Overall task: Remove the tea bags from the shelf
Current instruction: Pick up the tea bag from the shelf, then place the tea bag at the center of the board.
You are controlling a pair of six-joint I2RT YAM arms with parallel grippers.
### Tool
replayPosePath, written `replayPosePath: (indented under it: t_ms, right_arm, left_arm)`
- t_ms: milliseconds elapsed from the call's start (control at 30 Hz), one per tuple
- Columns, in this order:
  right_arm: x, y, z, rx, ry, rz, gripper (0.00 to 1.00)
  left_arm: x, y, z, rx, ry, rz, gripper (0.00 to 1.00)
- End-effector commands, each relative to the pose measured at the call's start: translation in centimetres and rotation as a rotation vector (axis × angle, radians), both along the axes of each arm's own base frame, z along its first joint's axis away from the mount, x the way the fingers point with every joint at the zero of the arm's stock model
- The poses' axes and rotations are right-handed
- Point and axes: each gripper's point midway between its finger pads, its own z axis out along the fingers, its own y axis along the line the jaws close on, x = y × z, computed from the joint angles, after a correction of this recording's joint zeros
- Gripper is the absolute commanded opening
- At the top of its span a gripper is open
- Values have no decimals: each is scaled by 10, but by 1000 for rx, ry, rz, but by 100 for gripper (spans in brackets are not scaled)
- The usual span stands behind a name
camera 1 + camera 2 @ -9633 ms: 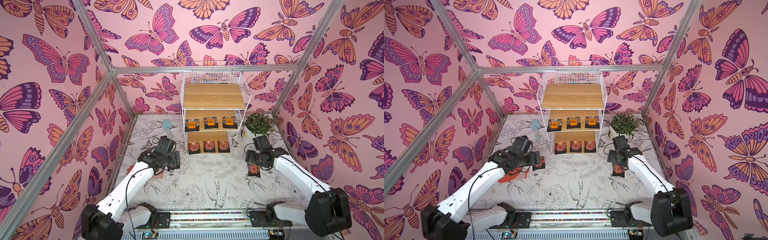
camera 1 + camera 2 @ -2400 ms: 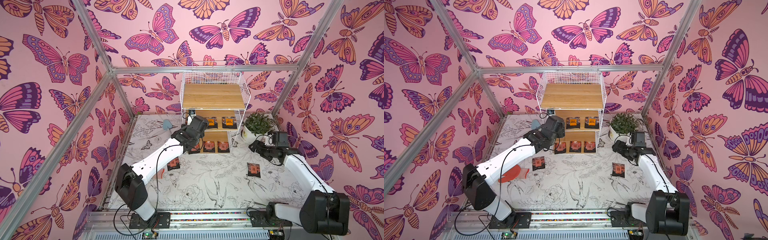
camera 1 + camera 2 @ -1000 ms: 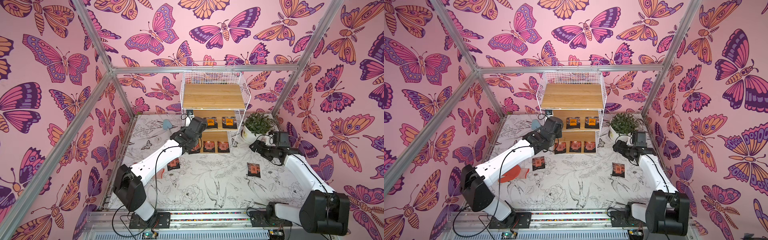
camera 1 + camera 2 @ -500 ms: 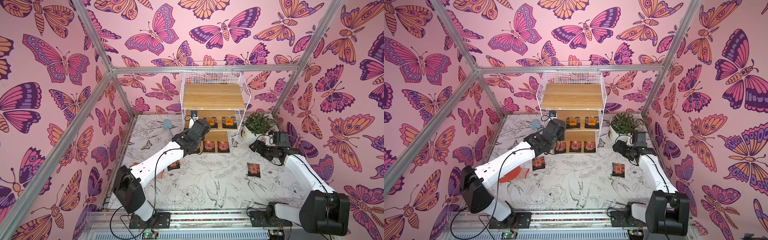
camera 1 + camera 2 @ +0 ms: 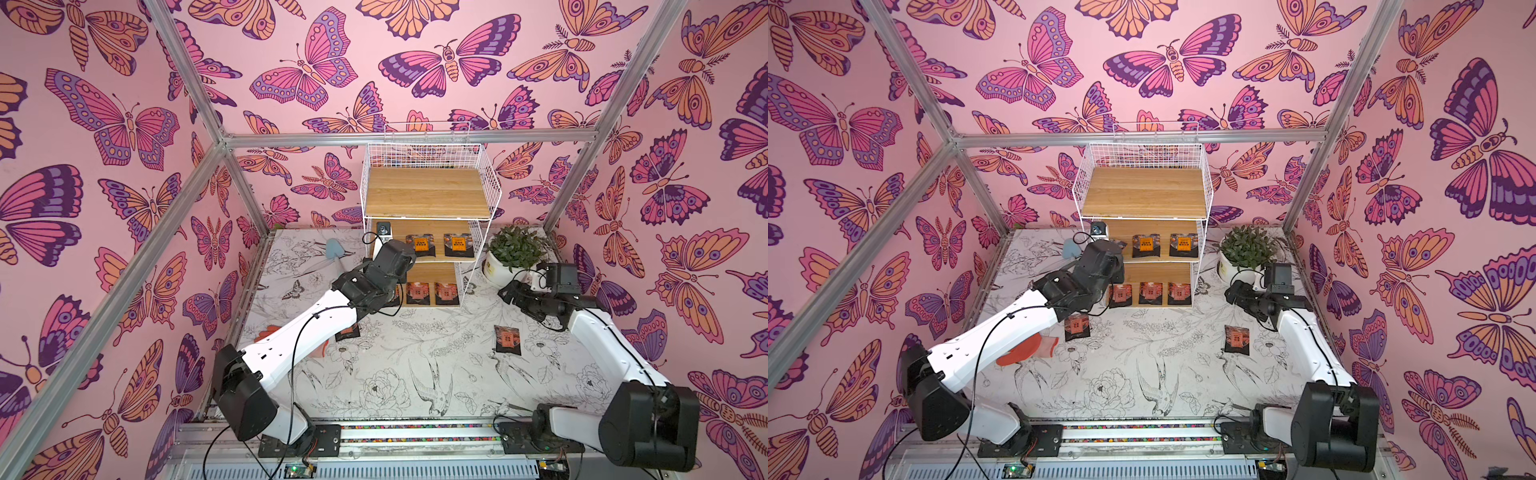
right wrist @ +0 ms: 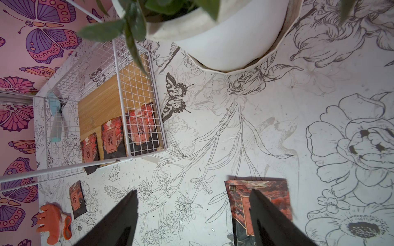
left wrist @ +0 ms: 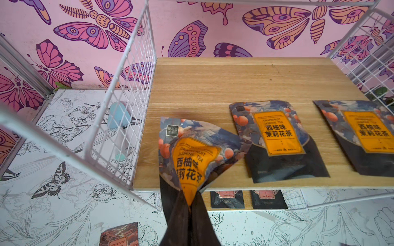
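Left gripper [image 7: 190,197] clenched on the lower black edge of a flat square tea bag with an orange label and peach artwork [image 7: 193,153], at the front lip of the middle board of the tall three-tier shelf of white wire grid and light wood [image 5: 428,195]. The held sachet buckles upward from the pinch, its far corners off the board, one corner just beside its neighbour. Judged: an edge grip because a flat sachet offers little else, and the open front is the way out between the wire sides. Two more orange-labelled tea bags [image 5: 419,246] lie flat on that tier, three red-labelled ones [image 5: 1150,294] in a row on the bottom board; top board bare. Two red sachets already on the table: one near the left arm [image 5: 1077,326], one [image 6: 235,200] near the right gripper [image 6: 193,191], which hangs released, jaws wide, beside the green plant in a white pot [image 5: 513,251]; parked clear of the shelf front, I judge. Surface: white sheet printed with black line drawings of flowers and birds [image 5: 415,365], an orange rubber glove [image 5: 1027,349] lying on it. Room: pink butterfly-print walls [image 5: 124,124], aluminium frame bars [image 5: 415,137]
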Motion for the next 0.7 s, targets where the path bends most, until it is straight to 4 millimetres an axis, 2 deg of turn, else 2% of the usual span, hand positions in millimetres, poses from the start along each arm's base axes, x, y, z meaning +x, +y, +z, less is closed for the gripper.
replayPosePath:
  t_ms: [0, 200, 267, 467, 667]
  right_arm:
    - [4, -1, 18, 12, -40, -6, 85]
    - [3, -2, 19, 9, -34, -7, 85]
    - [2, -2, 20, 3, -32, -3, 85]
    - [-5, -2, 33, -2, -49, -1, 85]
    - [-9, -3, 38, -6, -55, -7, 84]
  left_arm:
    - [-14, 4, 0, 19, 8, -21, 0]
    - [-43, -6, -4, 79, 1, -59, 0]
    - [-53, 0, -9, 109, 10, -51, 0]
    - [-88, 46, -22, 124, 52, 18, 0]
    - [-110, 95, -56, 156, 109, 128, 0]
